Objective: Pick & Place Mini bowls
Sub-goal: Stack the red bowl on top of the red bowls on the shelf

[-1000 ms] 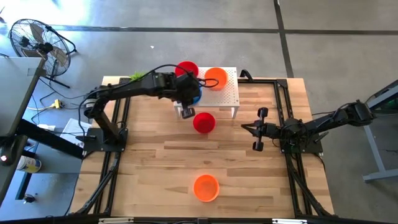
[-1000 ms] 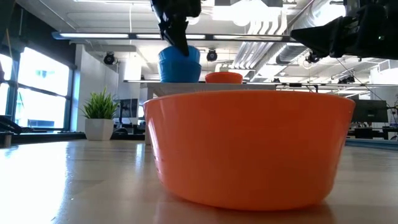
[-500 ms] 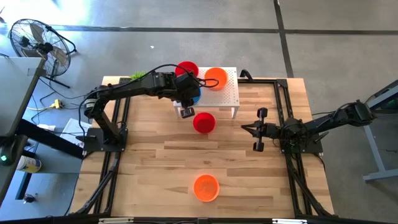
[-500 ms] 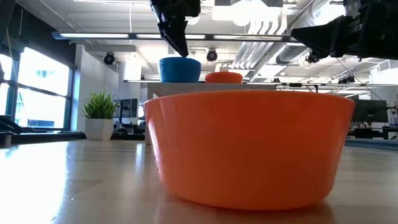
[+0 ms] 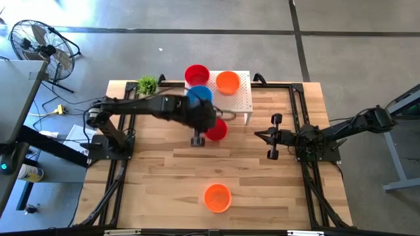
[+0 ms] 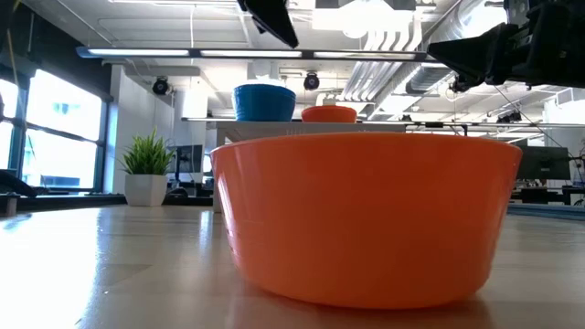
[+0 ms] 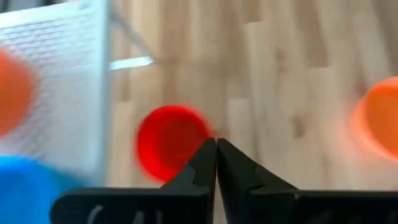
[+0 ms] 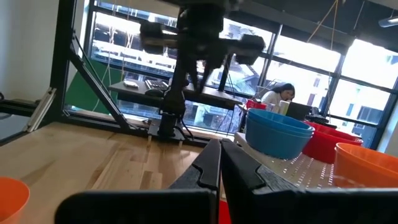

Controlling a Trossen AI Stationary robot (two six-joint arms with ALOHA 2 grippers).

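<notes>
Mini bowls sit on the white perforated stand [image 5: 239, 98]: two nested blue bowls [image 5: 199, 95], a red bowl [image 5: 196, 74] and an orange bowl [image 5: 228, 82]. Another red bowl [image 5: 218, 130] stands on the table in front of the stand, and another orange bowl [image 5: 217, 197] stands near the near edge. My left gripper [image 5: 204, 123] hangs shut above the table, just left of the table's red bowl [image 7: 169, 140], and touches nothing. My right gripper [image 5: 258, 134] waits shut and empty at the table's right.
A small green plant [image 5: 147, 84] stands at the far edge, left of the stand. Black rail frames [image 5: 298, 124] run along both sides of the table. In the low view the near orange bowl [image 6: 366, 215] hides much of the table behind it. Bare wood lies between the two table bowls.
One blue bowl, tilted under my left gripper's fingers a second ago, settled level inside the other blue bowl on the stand. My left gripper then rose off it and moved toward the near edge, to beside the red bowl on the table. The right arm kept still.
</notes>
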